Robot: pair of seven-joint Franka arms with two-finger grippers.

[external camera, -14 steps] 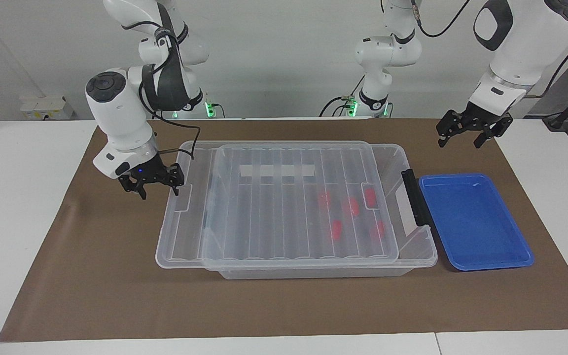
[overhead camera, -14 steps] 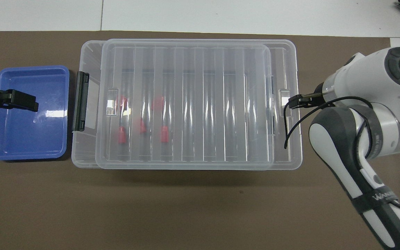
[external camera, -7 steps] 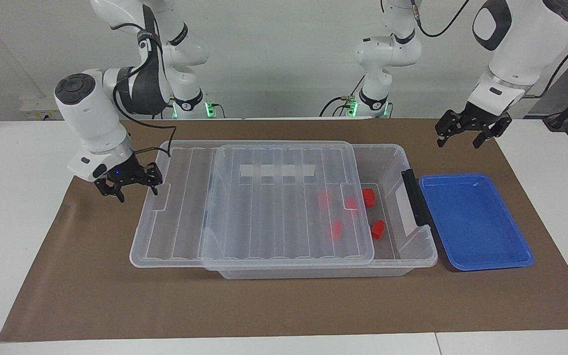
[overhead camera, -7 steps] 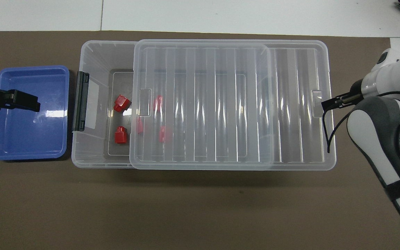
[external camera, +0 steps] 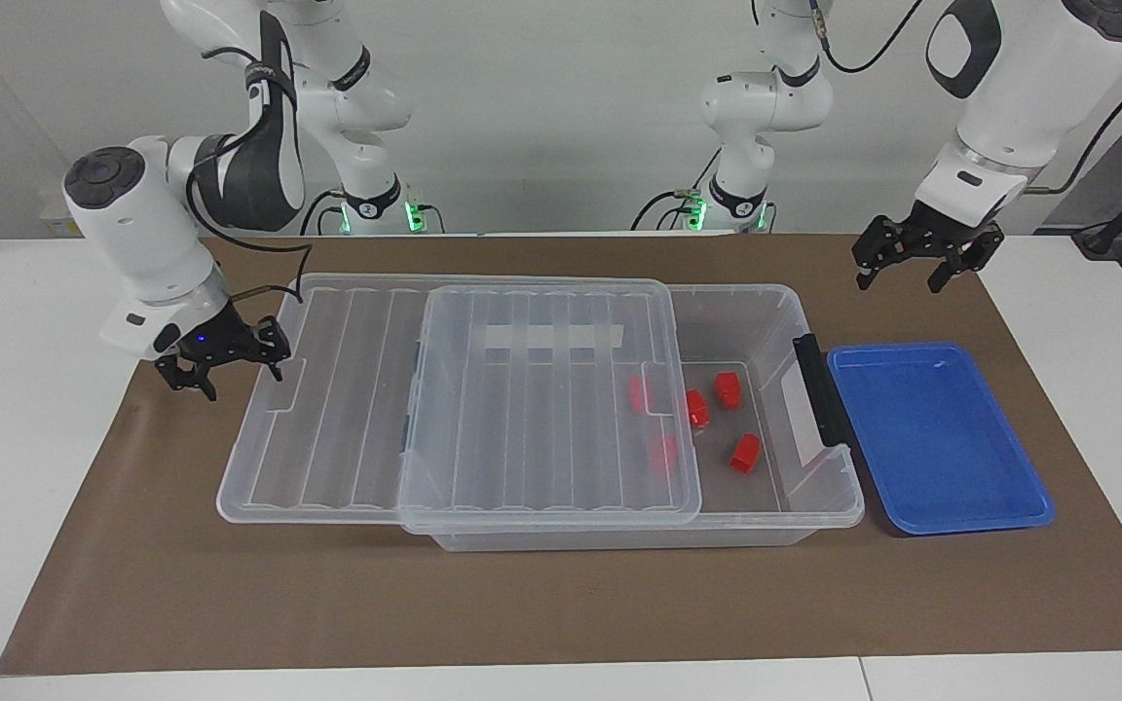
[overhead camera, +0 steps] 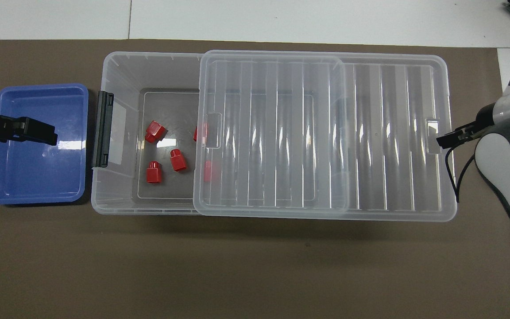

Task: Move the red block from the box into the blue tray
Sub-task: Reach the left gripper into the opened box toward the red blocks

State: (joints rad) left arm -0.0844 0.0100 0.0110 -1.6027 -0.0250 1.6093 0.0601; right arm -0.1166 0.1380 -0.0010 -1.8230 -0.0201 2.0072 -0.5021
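Here the lid [external camera: 542,409] lies shifted toward the right arm's end of the table, so the box [external camera: 787,310] stands open at the end next to the blue tray [external camera: 931,438]. Three red blocks are uncovered on the box floor and two more show through the lid's edge. The likeliest pick is the red block [external camera: 744,453] closest to the black latch [external camera: 819,389] and the tray; it seems to lie on its side, its long axis running roughly away from the robots. The left gripper [external camera: 900,277] is plainly the nearer one: it hangs in the air with its fingers spread and nothing in them, about over the tray, so the block lies down and toward the middle of the table from it, past the latch. The box wall and the lid's edge bound the opening, yet there looks to be room for a straight descent. The right gripper [external camera: 230,375] sits at the lid's end rim, fingers apart; whether it grips that rim I cannot tell.
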